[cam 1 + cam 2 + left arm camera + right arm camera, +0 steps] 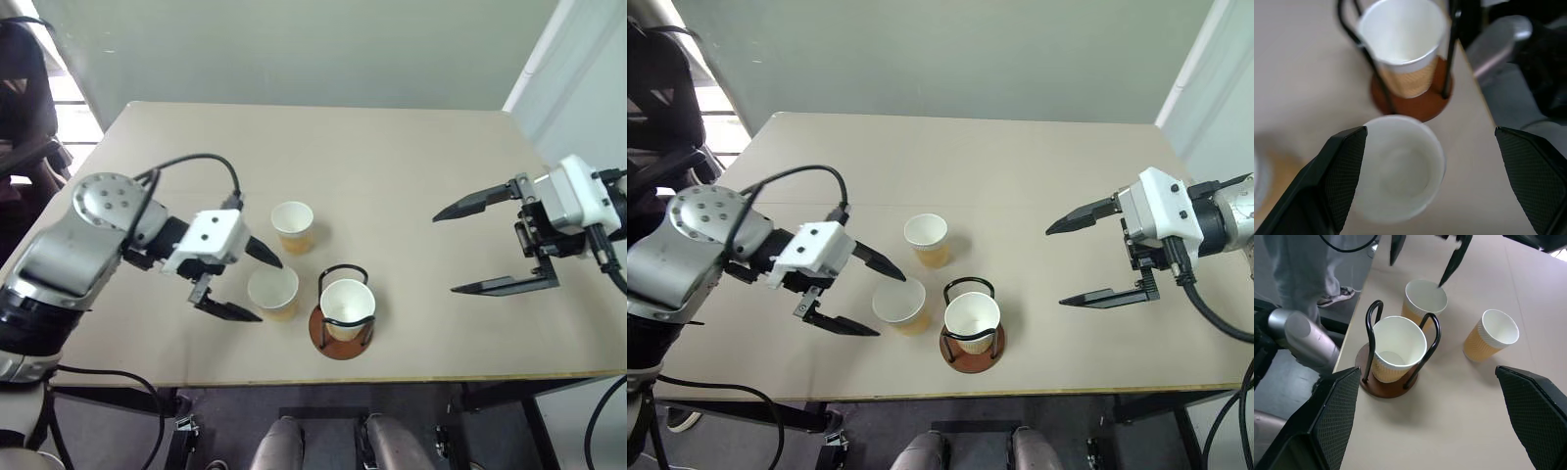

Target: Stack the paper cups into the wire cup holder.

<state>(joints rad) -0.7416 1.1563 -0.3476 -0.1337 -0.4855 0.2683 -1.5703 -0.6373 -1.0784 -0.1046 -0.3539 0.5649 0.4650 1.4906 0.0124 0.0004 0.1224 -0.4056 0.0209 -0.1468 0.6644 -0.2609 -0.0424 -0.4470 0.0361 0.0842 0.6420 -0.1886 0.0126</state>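
Note:
Three tan paper cups with white insides are on the beige table (411,157). One cup (347,305) stands inside the wire cup holder (320,338), a reddish-brown disc with black wire loops, near the front edge. A second cup (273,293) stands just left of the holder, and my left gripper (268,290) is open around its rim, one finger on each side, apart from it. In the left wrist view this cup (1400,169) lies between the wide fingers. The third cup (293,226) stands farther back. My right gripper (446,254) hangs open and empty over the table's right side.
A black chair (24,108) stands beyond the table's left edge. A person's legs (1312,264) in grey trousers are beside the table. The table's front edge (392,377) runs close to the holder.

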